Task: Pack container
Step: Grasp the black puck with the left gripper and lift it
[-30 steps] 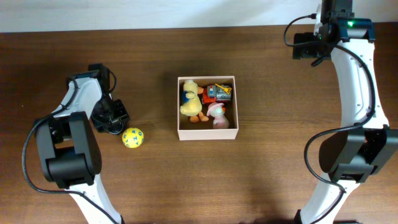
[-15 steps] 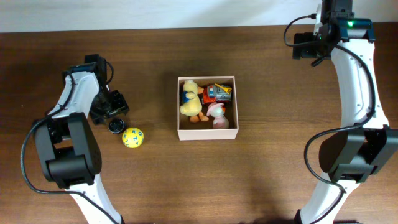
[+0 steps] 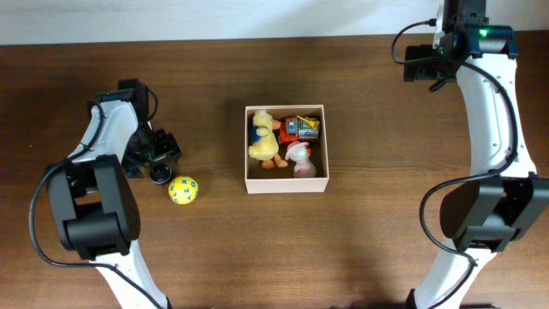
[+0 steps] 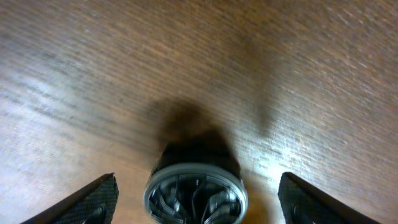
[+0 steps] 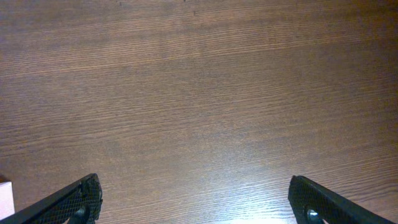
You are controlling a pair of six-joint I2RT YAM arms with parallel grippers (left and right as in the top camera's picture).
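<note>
well, left arm (image 3: 101,137) bent low, fingers (image 4: 96,198) spread (black cap (image 4: 196,193) between).

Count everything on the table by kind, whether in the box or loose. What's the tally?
Container: 1
Yellow plush duck, in the container: 1
Red toy vehicle, in the container: 1
Pink toy figure, in the container: 1
Yellow ball, loose on the table: 1
Small black round object, loose on the table: 1
Total: 6
</note>
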